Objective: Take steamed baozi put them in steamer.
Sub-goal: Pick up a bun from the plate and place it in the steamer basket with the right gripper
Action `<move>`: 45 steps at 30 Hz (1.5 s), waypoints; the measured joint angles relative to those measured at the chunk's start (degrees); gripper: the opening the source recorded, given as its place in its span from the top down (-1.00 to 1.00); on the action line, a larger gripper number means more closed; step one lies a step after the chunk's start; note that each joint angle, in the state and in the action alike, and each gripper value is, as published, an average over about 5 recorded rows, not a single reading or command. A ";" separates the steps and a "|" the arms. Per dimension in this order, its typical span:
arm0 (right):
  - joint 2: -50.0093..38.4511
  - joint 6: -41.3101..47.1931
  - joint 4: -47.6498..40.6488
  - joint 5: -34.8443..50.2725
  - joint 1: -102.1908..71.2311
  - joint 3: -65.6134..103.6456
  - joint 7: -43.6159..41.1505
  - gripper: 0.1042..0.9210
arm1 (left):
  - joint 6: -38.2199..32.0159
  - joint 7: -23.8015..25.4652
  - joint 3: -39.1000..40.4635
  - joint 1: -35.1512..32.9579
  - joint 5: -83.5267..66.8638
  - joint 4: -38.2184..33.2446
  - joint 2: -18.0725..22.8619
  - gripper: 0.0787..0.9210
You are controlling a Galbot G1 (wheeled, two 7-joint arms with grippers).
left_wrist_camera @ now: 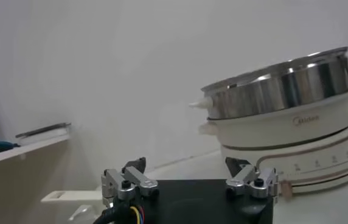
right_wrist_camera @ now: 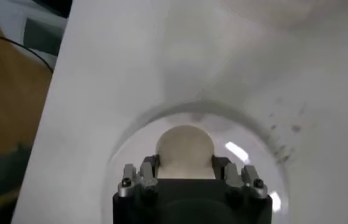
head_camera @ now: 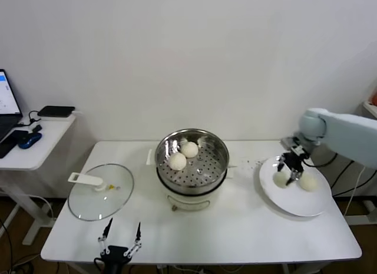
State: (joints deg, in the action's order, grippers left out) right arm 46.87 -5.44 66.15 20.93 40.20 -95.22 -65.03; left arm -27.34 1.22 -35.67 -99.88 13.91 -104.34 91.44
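The steamer stands mid-table, a shiny steel pot on a white base, also seen in the left wrist view. Two steamed baozi lie on its perforated floor. One more baozi rests on a white plate at the right. My right gripper is above that plate, shut on another baozi nearer the steamer; the right wrist view shows this bun pinched between the fingers of the gripper. My left gripper waits open at the table's front edge, holding nothing.
A flat glass lid with a white handle lies left of the steamer. A side table at far left carries a laptop and small devices. Cables hang off the right end of the table behind the plate.
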 measured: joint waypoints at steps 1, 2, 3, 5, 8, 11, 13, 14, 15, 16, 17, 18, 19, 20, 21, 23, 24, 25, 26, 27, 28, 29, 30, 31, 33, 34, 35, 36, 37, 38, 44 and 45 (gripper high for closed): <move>0.61 -0.54 1.26 0.21 1.52 -0.18 0.02 -0.24 | 0.00 0.01 0.02 0.05 0.00 -0.06 -0.03 -0.77; 1.21 -1.05 2.51 0.31 2.92 -0.24 0.05 -0.25 | 0.00 0.02 0.04 0.10 0.00 -0.12 -0.06 -0.77; 1.86 -1.57 3.81 0.32 4.25 -0.17 0.08 -0.27 | 0.01 0.02 0.05 0.14 0.00 -0.18 -0.06 -0.77; 3.14 -2.48 6.35 0.11 6.58 0.27 0.13 -0.28 | 0.01 0.02 0.08 0.16 0.00 -0.27 -0.07 -0.77; 5.18 -3.63 9.98 -0.62 9.17 1.51 0.25 -0.28 | -0.01 0.02 0.20 0.07 0.00 -0.41 -0.07 -0.77; 7.45 -4.48 13.20 -1.71 10.77 3.03 0.53 -0.28 | -0.04 0.01 0.29 -0.01 0.00 -0.46 -0.07 -0.77; 9.06 -4.90 14.95 -2.65 11.29 4.11 0.81 -0.28 | -0.06 0.00 0.34 -0.01 0.00 -0.46 -0.07 -0.77; 9.84 -5.09 15.65 -3.18 11.40 4.63 0.94 -0.27 | -0.08 -0.01 0.36 -0.02 0.01 -0.47 -0.07 -0.77; 10.63 -5.30 16.26 -3.77 11.41 5.16 1.10 -0.27 | -0.10 -0.01 0.38 -0.03 0.01 -0.48 -0.07 -0.77; 11.42 -5.51 16.77 -4.42 11.32 5.65 1.26 -0.27 | -0.12 -0.02 0.39 -0.05 0.01 -0.48 -0.07 -0.77; 12.19 -5.74 17.17 -5.12 11.15 6.08 1.42 -0.26 | -0.14 -0.02 0.38 -0.09 0.01 -0.49 -0.07 -0.77; 12.98 -6.01 17.50 -5.91 10.87 6.46 1.62 -0.26 | -0.15 -0.03 0.37 -0.11 0.02 -0.49 -0.07 -0.77; 13.77 -6.31 17.73 -6.78 10.50 6.80 1.86 -0.26 | -0.16 -0.03 0.33 -0.14 0.02 -0.49 -0.07 -0.77; 14.53 -6.63 17.89 -7.69 10.07 7.09 2.12 -0.26 | -0.16 -0.04 0.29 -0.16 0.02 -0.49 -0.06 -0.77; 15.29 -6.97 17.98 -8.71 9.56 7.34 2.42 -0.26 | -0.16 -0.05 0.24 -0.16 0.02 -0.49 -0.05 -0.77; 16.71 -7.64 18.01 -10.80 8.38 7.83 3.07 -0.26 | -0.16 -0.07 0.16 -0.16 0.01 -0.49 0.01 -0.77; 17.38 -7.98 17.93 -11.89 7.72 8.09 3.41 -0.26 | -0.16 -0.07 0.14 -0.16 0.00 -0.49 0.05 -0.77; 18.03 -8.32 17.79 -12.98 7.01 8.36 3.75 -0.26 | -0.16 -0.08 0.13 -0.16 0.00 -0.50 0.09 -0.77; 18.65 -8.66 17.60 -14.03 6.28 8.64 4.09 -0.26 | -0.15 -0.08 0.13 -0.16 -0.01 -0.51 0.12 -0.77; 19.25 -9.00 17.32 -15.11 5.49 8.94 4.42 -0.26 | -0.15 -0.08 0.13 -0.14 -0.01 -0.50 0.15 -0.77; 19.84 -9.34 16.97 -16.19 4.67 9.24 4.76 -0.26 | -0.15 -0.08 0.13 -0.11 0.00 -0.49 0.18 -0.77; 20.40 -9.64 16.58 -17.21 3.86 9.53 5.07 -0.26 | -0.15 -0.08 0.13 -0.08 0.00 -0.46 0.21 -0.77; 20.96 -9.93 16.13 -18.23 3.01 9.78 5.36 -0.26 | -0.14 -0.08 0.12 -0.03 0.01 -0.41 0.24 -0.77; 21.51 -10.20 15.63 -19.20 2.16 10.00 5.61 -0.26 | -0.13 -0.08 0.11 0.02 0.01 -0.36 0.27 -0.77; 22.54 -10.73 14.57 -20.92 0.50 10.39 6.00 -0.26 | -0.11 -0.08 0.07 0.10 0.01 -0.22 0.33 -0.77; 23.05 -11.01 13.99 -21.67 -0.33 10.57 6.17 -0.26 | -0.10 -0.09 0.05 0.15 0.01 -0.15 0.36 -0.77; 23.52 -11.27 13.42 -22.33 -1.12 10.75 6.32 -0.26 | -0.09 -0.09 0.02 0.20 0.01 -0.06 0.39 -0.77; 23.99 -11.55 12.81 -22.95 -1.91 10.94 6.48 -0.26 | -0.09 -0.10 -0.02 0.27 0.01 0.04 0.43 -0.77; 24.44 -11.80 12.19 -23.50 -2.68 11.13 6.64 -0.26 | -0.09 -0.11 -0.06 0.33 0.01 0.15 0.46 -0.77; 24.88 -12.02 11.57 -23.99 -3.41 11.31 6.80 -0.26 | -0.09 -0.12 -0.09 0.40 0.01 0.25 0.49 -0.77; 26.87 -13.36 8.23 -25.96 -6.49 12.15 7.32 -0.26 | -0.06 -0.15 -0.24 0.56 -0.03 0.53 0.65 -0.77; 27.05 -13.59 7.83 -26.08 -6.74 12.21 7.38 -0.27 | -0.05 -0.15 -0.26 0.58 -0.04 0.55 0.65 -0.77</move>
State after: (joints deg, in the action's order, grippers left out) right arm 73.92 -19.03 73.98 -5.15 33.46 -83.01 -57.65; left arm -27.38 1.08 -35.93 -99.29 13.88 -103.79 92.09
